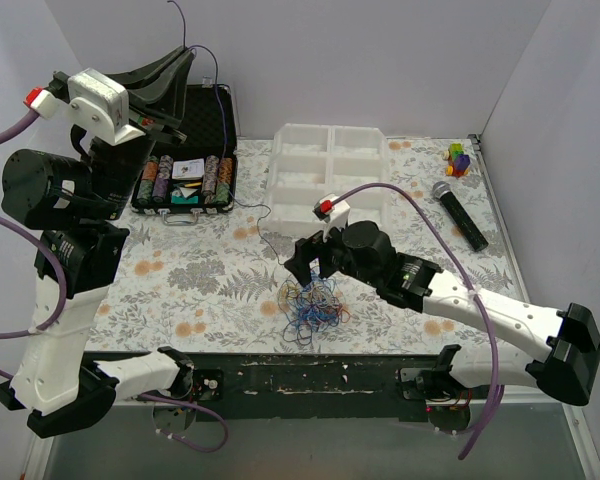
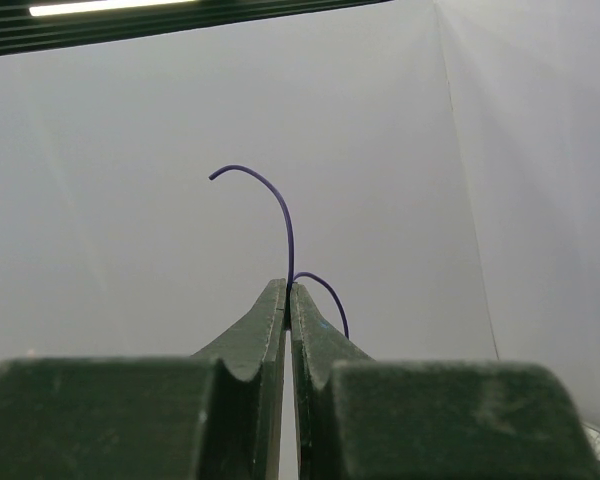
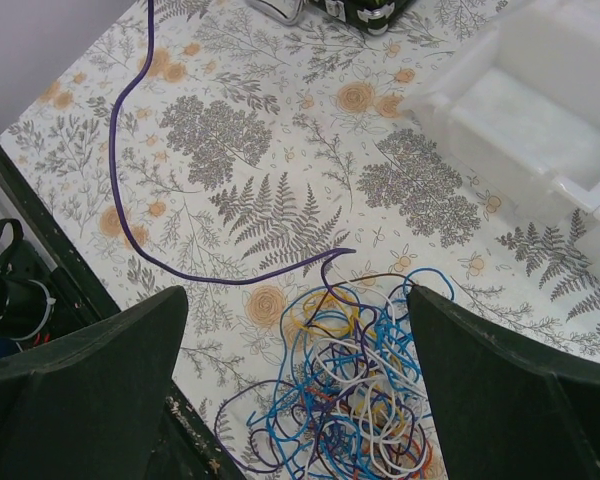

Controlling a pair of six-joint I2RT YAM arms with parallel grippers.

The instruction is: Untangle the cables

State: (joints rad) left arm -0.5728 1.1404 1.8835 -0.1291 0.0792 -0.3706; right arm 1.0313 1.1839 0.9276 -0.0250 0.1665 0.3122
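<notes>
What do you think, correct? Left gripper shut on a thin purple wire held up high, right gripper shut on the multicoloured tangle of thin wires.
Wrong about the right gripper: its jaws stand open above the multicoloured tangle of thin wires, gripping nothing, as the right wrist view shows. The left gripper is indeed shut on the thin purple wire, held up high.

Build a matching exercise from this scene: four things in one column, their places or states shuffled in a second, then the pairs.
1. left gripper
2. right gripper
3. microphone
4. cable tangle

A. lying on the right of the table
B. open, above the cable tangle
C. shut on a purple cable, up high
D. by the table's near edge

Pairs: 1-C, 2-B, 3-A, 4-D
</notes>
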